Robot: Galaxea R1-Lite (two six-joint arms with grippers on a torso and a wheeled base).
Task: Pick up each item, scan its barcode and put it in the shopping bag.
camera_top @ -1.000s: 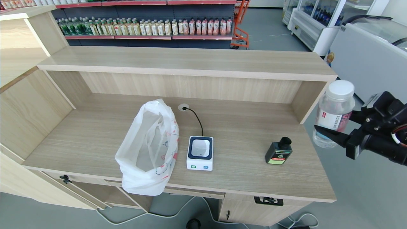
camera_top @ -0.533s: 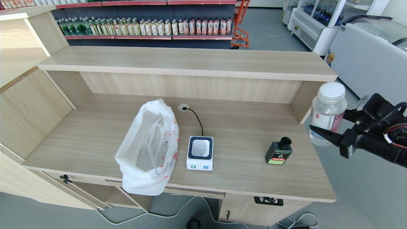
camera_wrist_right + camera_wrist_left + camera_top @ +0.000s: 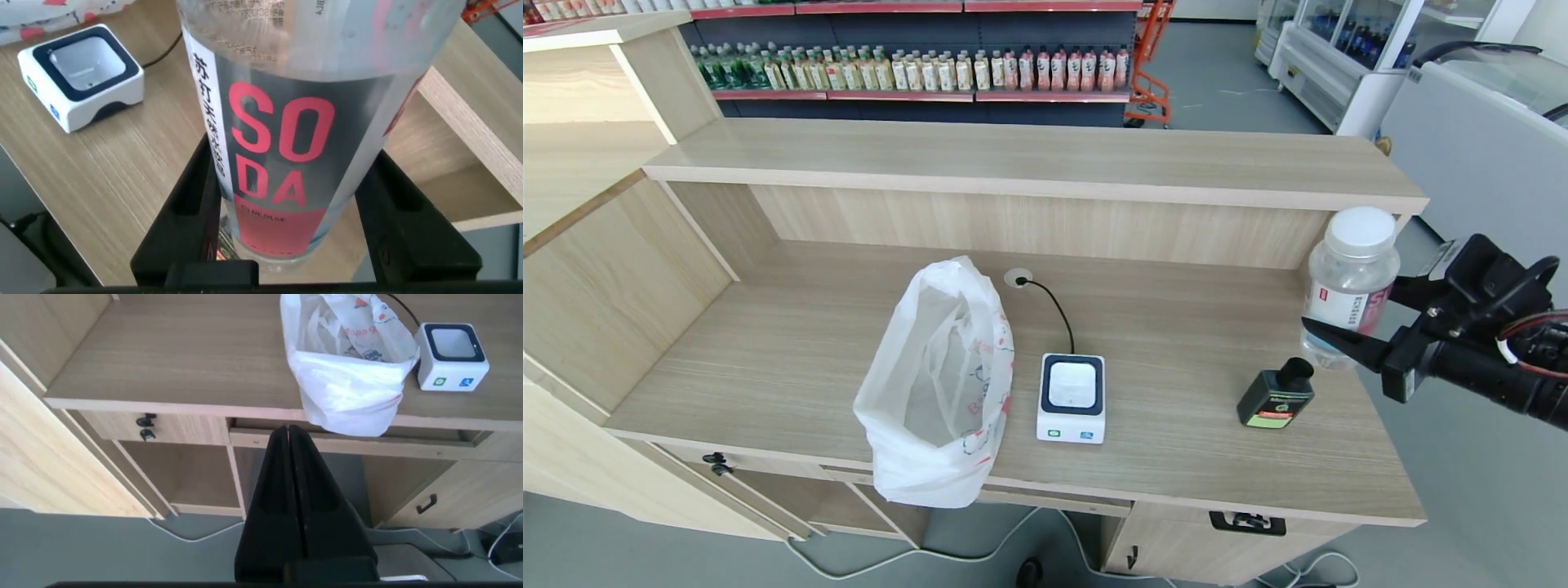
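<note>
My right gripper (image 3: 1364,322) is shut on a clear soda bottle (image 3: 1347,282) with a white cap and red label, held upright above the counter's right end; the bottle (image 3: 302,122) looms close in the right wrist view, between the black fingers (image 3: 184,208). Below it a small dark bottle (image 3: 1276,395) with a black cap lies on the counter. A white barcode scanner (image 3: 1072,397) sits mid-counter, also seen as scanner (image 3: 78,73) and scanner (image 3: 453,356). The open white shopping bag (image 3: 943,384) stands left of it at the front edge. My left gripper (image 3: 294,449) is shut, well above counter height, before the counter.
The wooden counter (image 3: 792,343) has a raised back shelf (image 3: 1029,159) and side walls. A black cable (image 3: 1054,306) runs from the scanner to a hole in the top. Drawers (image 3: 172,429) sit beneath. Store shelves and freezers stand behind.
The right gripper has carried the soda bottle leftward, from beside the counter's right end to over it. The head camera has shifted, so everything sits further right in the picture.
</note>
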